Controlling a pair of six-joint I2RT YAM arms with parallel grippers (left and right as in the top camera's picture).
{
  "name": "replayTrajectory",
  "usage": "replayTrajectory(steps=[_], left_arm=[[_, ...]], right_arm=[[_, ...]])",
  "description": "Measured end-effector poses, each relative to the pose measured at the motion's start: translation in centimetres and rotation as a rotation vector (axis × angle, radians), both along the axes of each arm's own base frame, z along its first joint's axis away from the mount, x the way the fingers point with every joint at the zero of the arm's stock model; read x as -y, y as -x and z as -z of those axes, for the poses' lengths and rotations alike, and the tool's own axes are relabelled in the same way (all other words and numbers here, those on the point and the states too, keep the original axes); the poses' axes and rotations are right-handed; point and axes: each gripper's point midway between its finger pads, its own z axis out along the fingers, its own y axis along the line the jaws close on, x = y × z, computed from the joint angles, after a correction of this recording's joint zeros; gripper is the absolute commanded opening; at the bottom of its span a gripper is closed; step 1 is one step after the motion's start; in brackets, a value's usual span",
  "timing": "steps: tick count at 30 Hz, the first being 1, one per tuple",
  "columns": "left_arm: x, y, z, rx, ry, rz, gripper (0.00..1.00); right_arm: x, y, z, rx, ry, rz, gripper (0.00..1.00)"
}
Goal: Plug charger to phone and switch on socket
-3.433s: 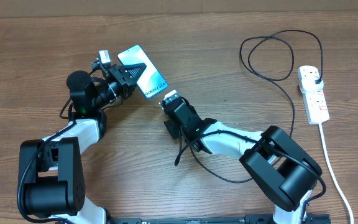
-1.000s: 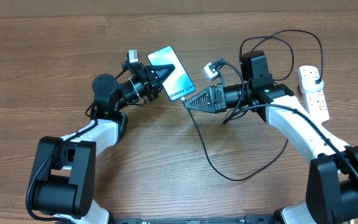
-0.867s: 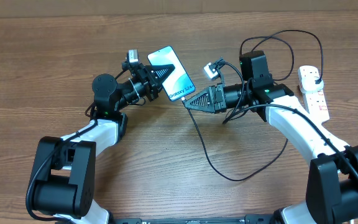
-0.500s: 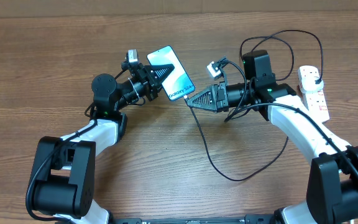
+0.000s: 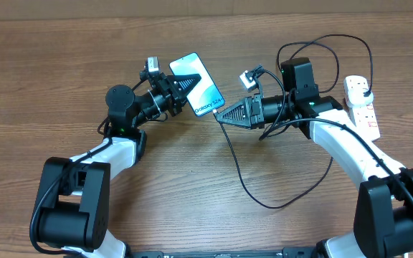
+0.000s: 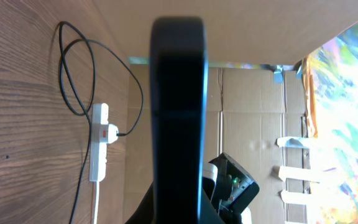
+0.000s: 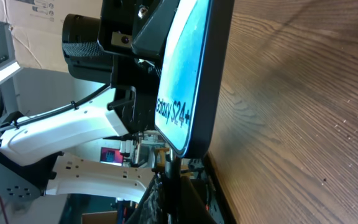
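My left gripper [image 5: 183, 88] is shut on the phone [image 5: 196, 83] and holds it tilted above the table, lit screen up. In the left wrist view the phone [image 6: 178, 106] shows edge-on as a black bar. My right gripper [image 5: 219, 117] is shut on the charger's connector end at the phone's lower edge. In the right wrist view the connector [image 7: 170, 163] touches the bottom edge of the phone [image 7: 188, 74]; whether it sits in the port I cannot tell. The charger cable [image 5: 264, 203] loops over the table to its white plug in the socket [image 5: 362, 109].
The socket's thick white cord [image 5: 384, 201] runs toward the table's front right. The black cable makes a second loop [image 5: 314, 61] at the back right. Cardboard boxes [image 6: 253, 99] stand beyond the table. The socket [image 6: 99, 142] also shows in the left wrist view.
Over the last second my right gripper has shifted slightly to the right with the connector. The left gripper and the phone have stayed put. Before that both arms moved here from the table's left and middle.
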Motion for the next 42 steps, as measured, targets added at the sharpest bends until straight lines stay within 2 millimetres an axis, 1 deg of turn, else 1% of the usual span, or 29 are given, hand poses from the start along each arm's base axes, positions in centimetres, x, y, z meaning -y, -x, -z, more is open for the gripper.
replayTrajectory(steps=[42], left_arm=[[-0.06,-0.10,0.01,0.012,-0.007,-0.007,0.04]], right_arm=[[-0.25,0.07,0.14,-0.057,0.016,0.013,0.04]])
